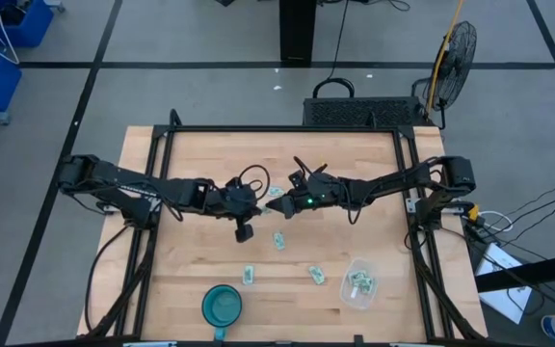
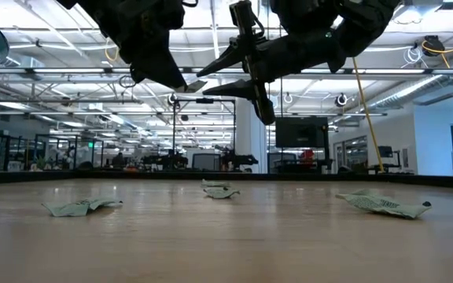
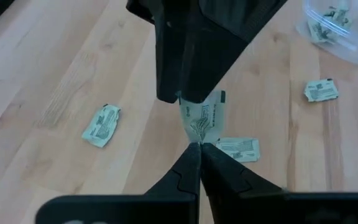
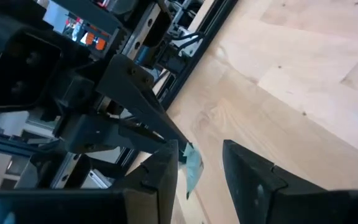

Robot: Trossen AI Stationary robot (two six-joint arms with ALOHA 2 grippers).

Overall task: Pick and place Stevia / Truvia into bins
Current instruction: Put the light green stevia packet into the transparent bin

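My left gripper is shut on a pale green and white sachet, held in the air over the table's middle. My right gripper is open. Its fingers stand on either side of the same sachet, close to one finger; whether they touch cannot be told. In the low view the sachet is high above the wood. Four more sachets lie flat on the table. The clear bin near the right front holds several sachets. My left gripper pinches the sachet by one short end between its two fingertips. The sachet is lifted clear of the table and sticks out from the tips toward my right gripper. Its far end goes behind the right gripper's dark fingers.
A teal round bowl stands at the near edge, left of the bin. A dark frame rail borders the table's far side. Loose sachets lie under and near the grippers.
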